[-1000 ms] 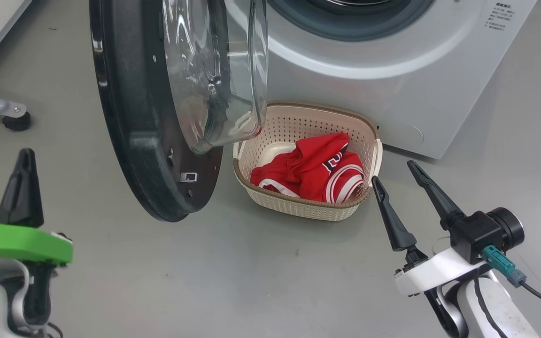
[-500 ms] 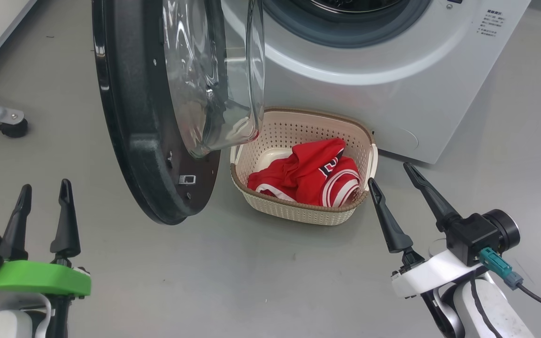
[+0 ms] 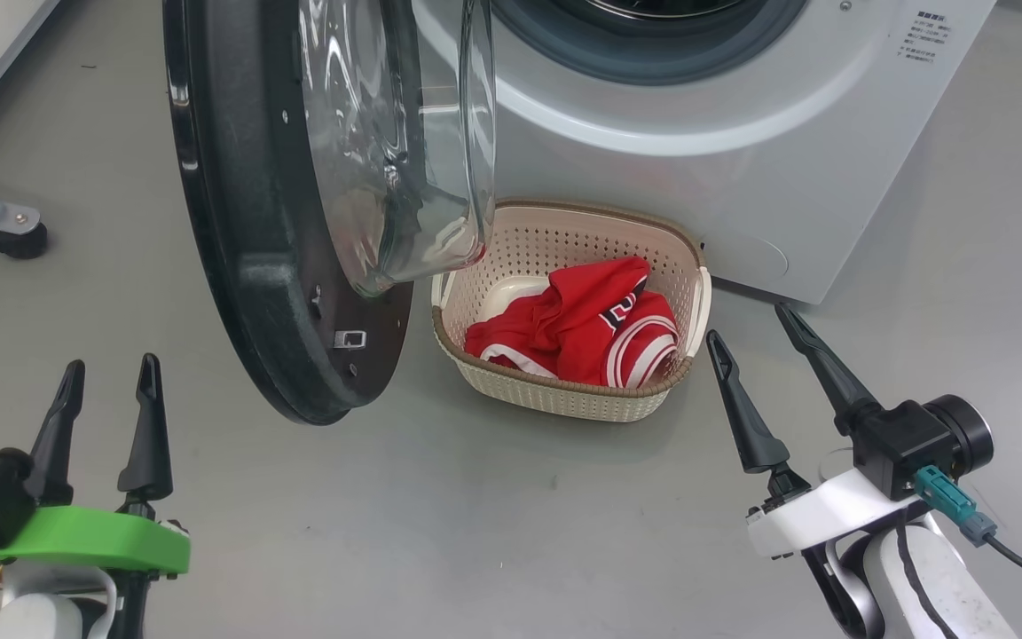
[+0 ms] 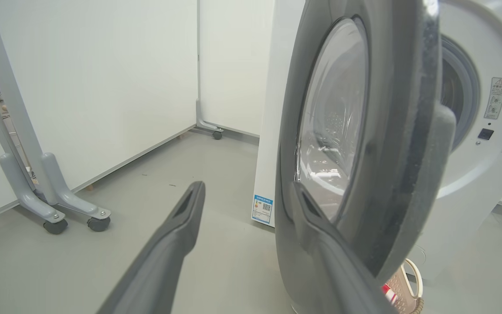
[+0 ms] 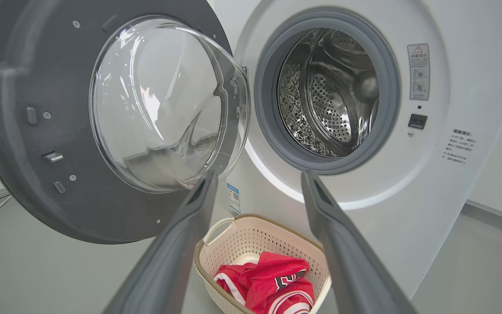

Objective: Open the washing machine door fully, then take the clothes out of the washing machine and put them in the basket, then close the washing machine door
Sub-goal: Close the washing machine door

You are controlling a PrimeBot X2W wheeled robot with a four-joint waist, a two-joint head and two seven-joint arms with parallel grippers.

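- Open door [image 3: 280,222] at 10 o'clock; clothes [image 3: 582,328] in basket [image 3: 564,395], centre, below washer [image 3: 697,177].
- Both parted, empty: left gripper [image 3: 113,361] at 8, right gripper [image 3: 747,321] at 4.
- Risk: swinging door may clip basket rim.

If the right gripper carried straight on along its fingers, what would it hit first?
Probably the washing machine, on its white front below the drum; the basket lies under that line. Depth unclear.

grey floor [image 3: 493,532], few specks. wheeled grey stand legs [image 4: 55,205] off left, white wall panels [image 4: 103,78] behind em, another caster [image 4: 217,134] further back
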